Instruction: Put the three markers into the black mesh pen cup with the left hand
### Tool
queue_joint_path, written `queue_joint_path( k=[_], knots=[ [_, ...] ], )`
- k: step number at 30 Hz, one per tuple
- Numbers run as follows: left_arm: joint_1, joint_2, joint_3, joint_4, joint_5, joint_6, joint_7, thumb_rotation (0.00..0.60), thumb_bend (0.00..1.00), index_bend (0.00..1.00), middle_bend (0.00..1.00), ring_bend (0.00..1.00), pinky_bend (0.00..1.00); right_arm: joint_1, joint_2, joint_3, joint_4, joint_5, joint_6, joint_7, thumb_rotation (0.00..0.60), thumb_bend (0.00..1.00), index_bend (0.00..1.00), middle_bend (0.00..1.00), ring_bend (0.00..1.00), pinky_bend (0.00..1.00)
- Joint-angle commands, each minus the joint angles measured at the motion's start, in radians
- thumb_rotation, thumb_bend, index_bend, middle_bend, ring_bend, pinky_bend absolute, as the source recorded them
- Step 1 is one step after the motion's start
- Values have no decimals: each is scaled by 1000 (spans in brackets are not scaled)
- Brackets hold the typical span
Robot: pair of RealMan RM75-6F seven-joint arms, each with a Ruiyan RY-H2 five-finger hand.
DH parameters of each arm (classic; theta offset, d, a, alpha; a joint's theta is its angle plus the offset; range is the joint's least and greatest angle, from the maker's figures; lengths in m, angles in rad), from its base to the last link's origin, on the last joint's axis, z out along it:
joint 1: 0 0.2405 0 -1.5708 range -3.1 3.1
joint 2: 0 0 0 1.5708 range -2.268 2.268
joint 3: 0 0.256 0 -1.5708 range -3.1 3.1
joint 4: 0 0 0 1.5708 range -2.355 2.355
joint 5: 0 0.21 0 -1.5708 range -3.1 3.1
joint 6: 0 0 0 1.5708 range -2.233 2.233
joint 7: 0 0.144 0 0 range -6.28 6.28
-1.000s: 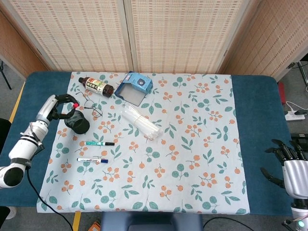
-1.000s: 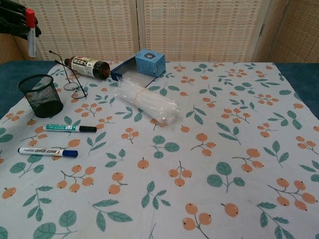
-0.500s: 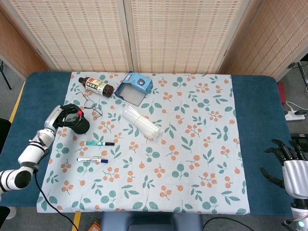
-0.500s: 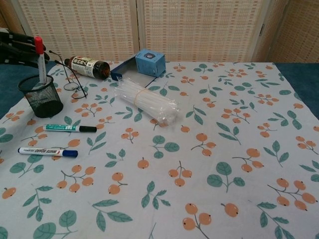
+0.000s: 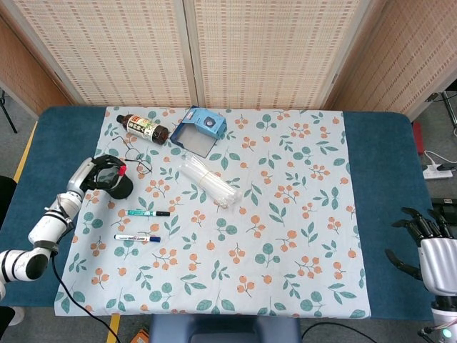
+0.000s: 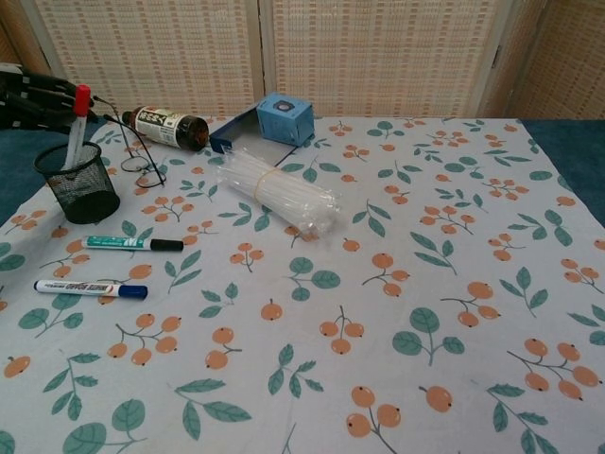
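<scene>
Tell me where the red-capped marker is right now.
The red-capped marker stands tilted in the black mesh cup at the cloth's far left, beside the left hand, in the chest view.

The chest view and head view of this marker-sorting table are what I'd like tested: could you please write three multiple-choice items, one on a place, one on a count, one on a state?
1. Where is the red-capped white marker?
A. Standing in the black mesh pen cup
B. Flat beside the folded glasses
C. On the blue box

2. How many markers lie flat on the floral tablecloth?
A. None
B. Two
C. Three

3. How is the brown plastic bottle positioned?
A. Upright
B. Lying on its side
C. Inside the cup

Answers:
1. A, its body drops into the cup with the cap leaning above the rim, by the left hand.
2. B, the green-labelled marker with a black cap and the blue-capped white marker lie before the cup.
3. B, it lies sideways near the table's far edge.
</scene>
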Motion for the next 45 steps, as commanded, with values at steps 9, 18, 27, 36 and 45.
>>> queue_joint_path(
  k=[9, 18, 27, 36, 45],
  knots=[
    [60, 42, 59, -129, 98, 246, 104, 600, 428, 278, 119, 16, 104, -2, 1, 2, -1, 0, 4, 4, 600, 99, 399, 210, 313, 157],
    [435, -167, 384, -572, 142, 986, 1152, 600, 425, 338, 304, 114, 133, -1, 0, -2, -2, -9, 2, 1, 600, 99, 399, 210, 313, 157],
    [488, -420, 513, -334, 196, 1023, 1338, 600, 423, 314, 289, 129, 137, -6, 4, -3, -10, -22, 15, 2, 600, 98, 399, 210, 315, 157],
    [468, -536, 492, -190, 195, 995, 1405, 600, 424, 311, 287, 129, 137, -4, 4, -2, -6, -14, 8, 4, 600, 98, 399, 213, 318, 157],
    [421, -584, 439, -140, 196, 974, 1469, 600, 425, 314, 284, 129, 137, -3, 3, 0, -4, -8, 4, 6, 600, 99, 399, 215, 319, 157]
  ],
)
